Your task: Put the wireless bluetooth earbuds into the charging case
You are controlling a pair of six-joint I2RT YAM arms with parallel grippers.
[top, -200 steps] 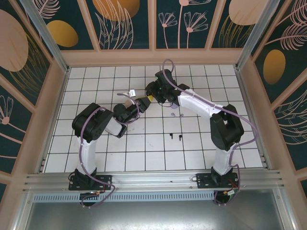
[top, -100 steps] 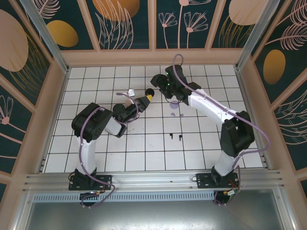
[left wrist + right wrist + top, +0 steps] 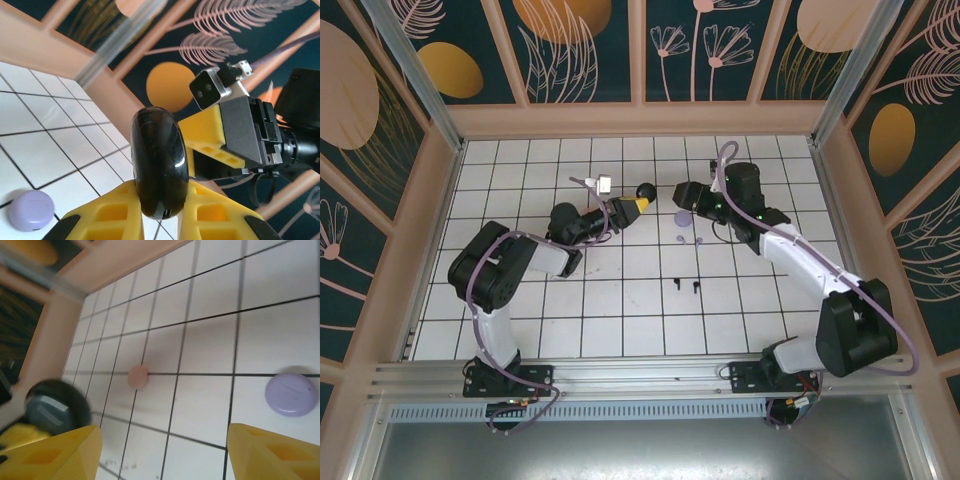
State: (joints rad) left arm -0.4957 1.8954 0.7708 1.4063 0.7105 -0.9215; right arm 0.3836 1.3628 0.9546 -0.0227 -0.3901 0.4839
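Observation:
My left gripper (image 3: pixel 640 203) is shut on a glossy black round charging case (image 3: pixel 646 192), held edge-on above the table between the yellow fingers (image 3: pixel 107 215); in the left wrist view the case (image 3: pixel 159 160) rises from the jaws. My right gripper (image 3: pixel 684 195) hangs open just right of it, apart from the case, with bare tiles between its fingers (image 3: pixel 275 450). Two tiny lavender earbuds (image 3: pixel 688 240) lie below a lavender case (image 3: pixel 682 219). Two black earbuds (image 3: pixel 685 286) lie nearer the arms.
A small pink round case (image 3: pixel 138 376) rests on a grid line to the left of the lavender case (image 3: pixel 291 394). Wooden walls (image 3: pixel 640 120) fence the white tiled table (image 3: pixel 620 320). The right gripper's body (image 3: pixel 245 132) is close behind the black case.
The right gripper has drawn back to the right, off the black case, and its jaws have widened. The left gripper has carried the case a little up and to the right.

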